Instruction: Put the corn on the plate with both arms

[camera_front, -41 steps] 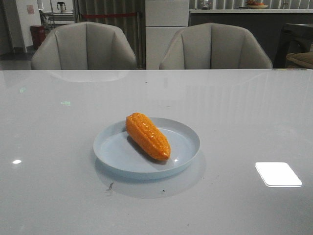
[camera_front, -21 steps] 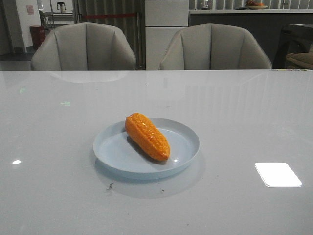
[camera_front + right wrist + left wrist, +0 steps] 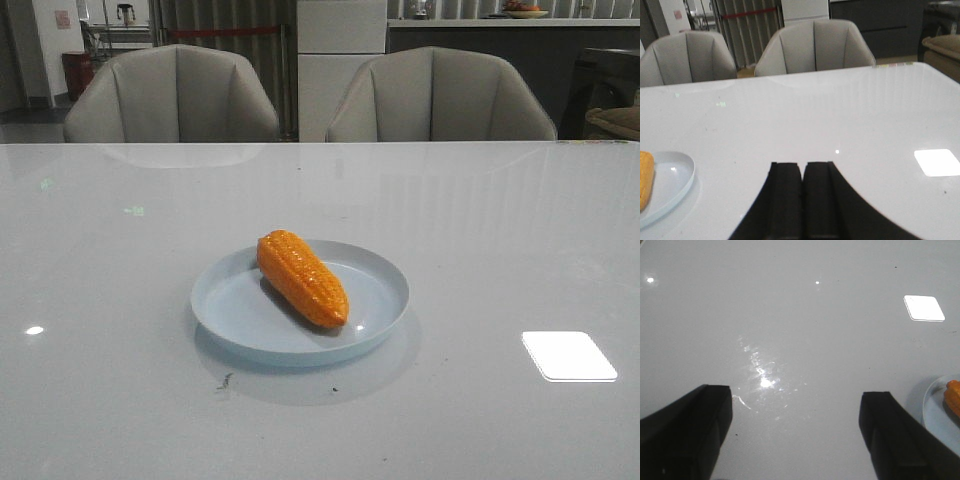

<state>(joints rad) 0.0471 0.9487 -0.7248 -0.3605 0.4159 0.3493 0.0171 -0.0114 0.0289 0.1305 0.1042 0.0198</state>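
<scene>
Corn [image 3: 301, 277] diagonal on plate [image 3: 372, 335], tapered end near-right.

Glossy white table [image 3: 480, 230], two beige chairs [image 3: 172, 95] (behind it)

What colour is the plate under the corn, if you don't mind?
Pale blue; the plate shows best in the front view, under the orange corn.
</scene>
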